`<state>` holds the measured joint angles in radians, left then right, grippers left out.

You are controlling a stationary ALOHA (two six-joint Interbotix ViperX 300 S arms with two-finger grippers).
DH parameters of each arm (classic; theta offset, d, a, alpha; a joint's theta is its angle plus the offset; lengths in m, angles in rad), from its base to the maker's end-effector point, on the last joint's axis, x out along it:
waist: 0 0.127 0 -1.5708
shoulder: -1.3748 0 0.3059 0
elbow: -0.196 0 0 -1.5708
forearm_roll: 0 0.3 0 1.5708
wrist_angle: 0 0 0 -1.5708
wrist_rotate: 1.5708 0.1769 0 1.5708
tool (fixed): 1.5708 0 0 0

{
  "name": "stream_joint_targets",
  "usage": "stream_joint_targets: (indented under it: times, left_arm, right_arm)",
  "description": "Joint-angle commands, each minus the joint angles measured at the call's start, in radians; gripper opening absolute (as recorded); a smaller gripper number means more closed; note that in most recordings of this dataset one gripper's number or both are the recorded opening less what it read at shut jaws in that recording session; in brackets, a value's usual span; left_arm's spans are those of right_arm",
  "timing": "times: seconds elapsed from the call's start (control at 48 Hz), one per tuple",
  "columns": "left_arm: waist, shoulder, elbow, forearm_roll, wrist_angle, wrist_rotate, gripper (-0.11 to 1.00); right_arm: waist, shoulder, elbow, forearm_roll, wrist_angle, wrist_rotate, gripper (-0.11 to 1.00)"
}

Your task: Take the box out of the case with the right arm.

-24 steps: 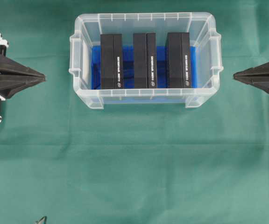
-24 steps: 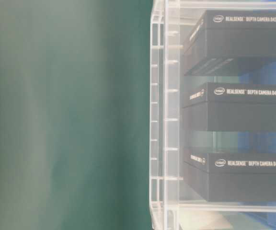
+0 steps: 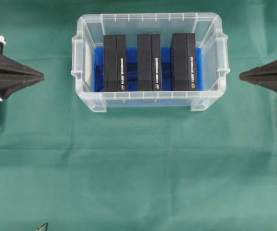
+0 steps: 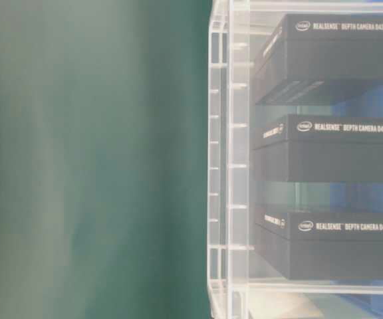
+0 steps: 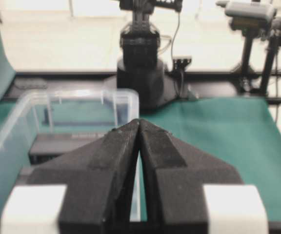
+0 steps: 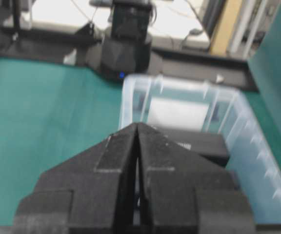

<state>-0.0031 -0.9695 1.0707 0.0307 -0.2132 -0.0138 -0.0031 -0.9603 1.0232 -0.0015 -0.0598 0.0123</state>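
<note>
Clear plastic case (image 3: 150, 98) sitting toward 12 o'clock on the green tabletop (image 3: 138, 168), blue floor lining, three black boxes standing on edge inside in a row. Leftmost box (image 3: 115, 62) at 9 o'clock in the bin, middle box (image 3: 149, 61) dead centre, rightmost box (image 3: 184, 61) at 3 o'clock, nearest the right arm. Gaps of blue visible between all three, so not touching each other. White lettering along the narrow top faces.

Right pincer (image 3: 241, 75) parked outside the case at 3 o'clock, well apart from the rim, tips pressed together to a point, holding nothing. Left pincer (image 3: 42, 75), the one with white parts, mirrored at 9 o'clock, also pinched closed and empty. Nothing started yet, basically.

Handling guess: stiff cardboard retail boxes, probably light to moderate, smooth printed skin so maybe a bit slippery. Rigid enough not to crush under a firm squeeze. Best bet looks like the rightmost box, pinched across its thin width from above, near the middle of the top edge, then lifted straight up to clear the case wall. Needs opening wide first and dropping one finger into the gap beside the middle box. Off-centre grab likely to let it swing or tilt.
</note>
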Motion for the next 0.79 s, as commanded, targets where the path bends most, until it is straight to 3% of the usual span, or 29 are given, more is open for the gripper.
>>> stream_joint_targets:
  times: [0.0, 0.229, 0.375, 0.542, 0.772]
  left_arm:
    - [0.000, 0.005, -0.098, 0.003, 0.061, -0.003, 0.00]
    - [0.000, 0.014, -0.313, 0.003, 0.360, -0.003, 0.00]
    - [0.000, 0.028, -0.426, 0.003, 0.486, -0.003, 0.00]
    - [0.000, 0.037, -0.446, 0.003, 0.543, -0.005, 0.00]
    - [0.000, 0.058, -0.468, 0.002, 0.624, -0.038, 0.00]
  right_arm:
    - [-0.002, 0.009, -0.097, 0.003, 0.052, 0.002, 0.00]
    - [0.000, 0.040, -0.295, 0.003, 0.227, 0.009, 0.00]
    - [0.000, 0.075, -0.399, 0.003, 0.302, 0.075, 0.00]
    - [-0.002, 0.098, -0.431, 0.000, 0.370, 0.152, 0.00]
    - [-0.002, 0.100, -0.443, 0.000, 0.471, 0.181, 0.00]
